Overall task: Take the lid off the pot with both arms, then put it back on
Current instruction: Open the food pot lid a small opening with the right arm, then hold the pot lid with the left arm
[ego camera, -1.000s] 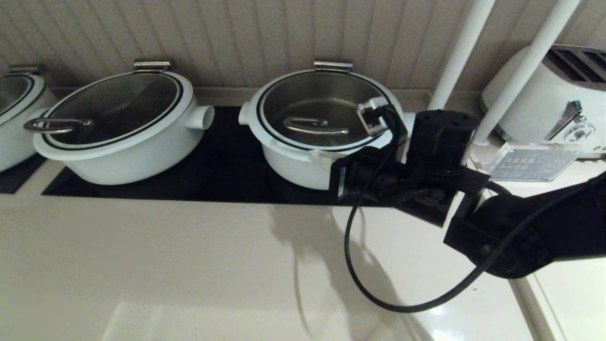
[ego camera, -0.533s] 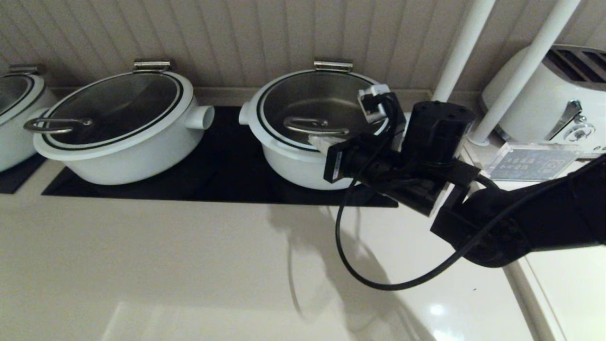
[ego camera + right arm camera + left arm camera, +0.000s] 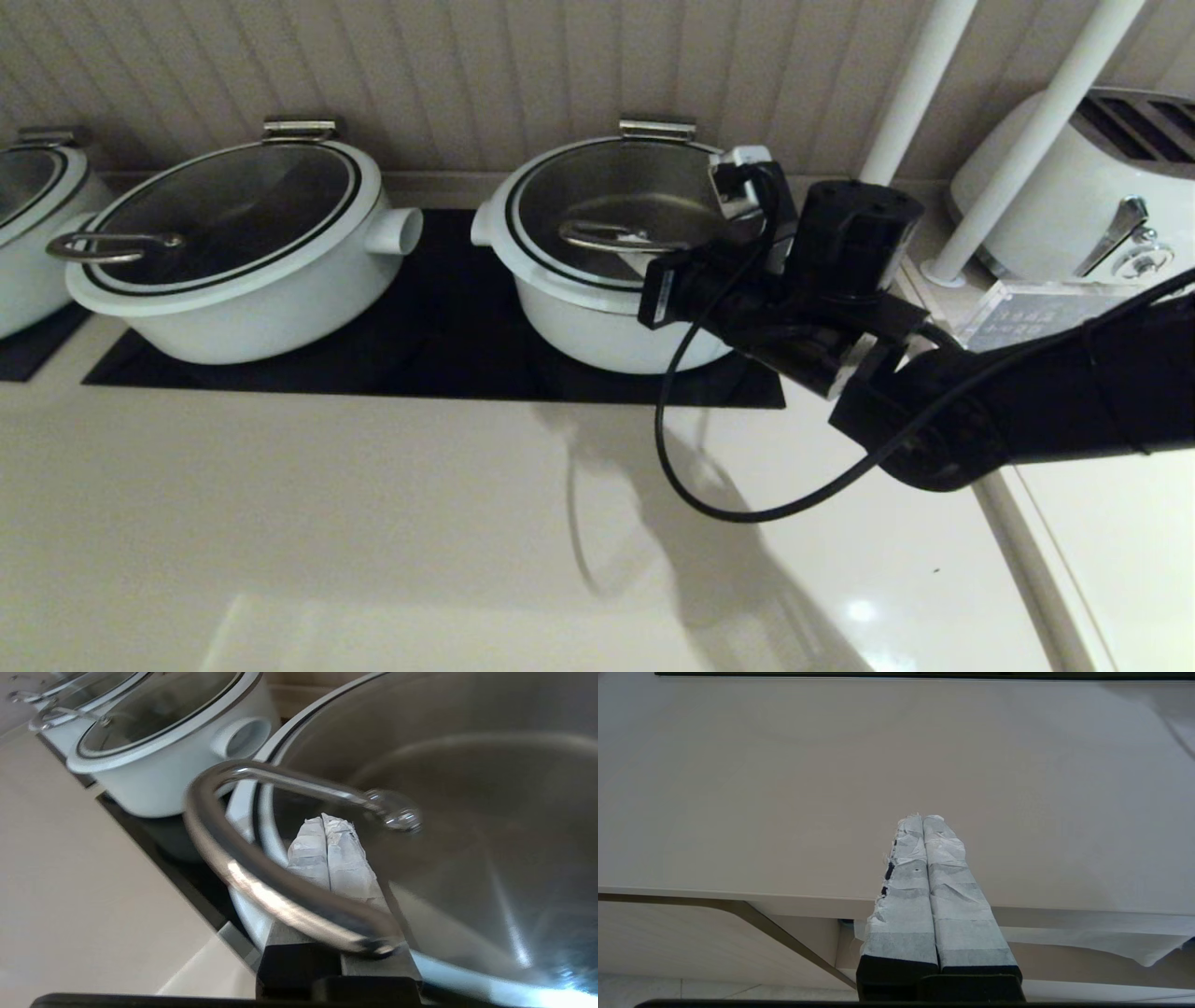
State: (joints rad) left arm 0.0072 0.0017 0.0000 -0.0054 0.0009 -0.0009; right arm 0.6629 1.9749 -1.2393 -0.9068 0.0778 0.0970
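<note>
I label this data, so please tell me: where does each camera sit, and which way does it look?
Head: high, looking down at the counter, pots and right arm.
Left wrist: behind the shut left gripper, facing bare counter.
Right wrist: behind the shut right gripper, tips under the lid handle.
Head and right wrist share lid, handle, pot.

Looks like a hotel or canteen buffet counter. Three lidded white serving pots lined up against a ribbed beige wall panel: one cut off at far left [image 3: 28, 233], a wide shallow one [image 3: 233, 252], a deeper pot [image 3: 597, 317] further right, each on a black inset mat [image 3: 448, 327]. Pale glossy countertop [image 3: 327, 523] in front. At far right, a white toaster [image 3: 1102, 177], a clear acrylic sign holder [image 3: 1036, 317], and two slanting white poles [image 3: 1027, 140].
</note>
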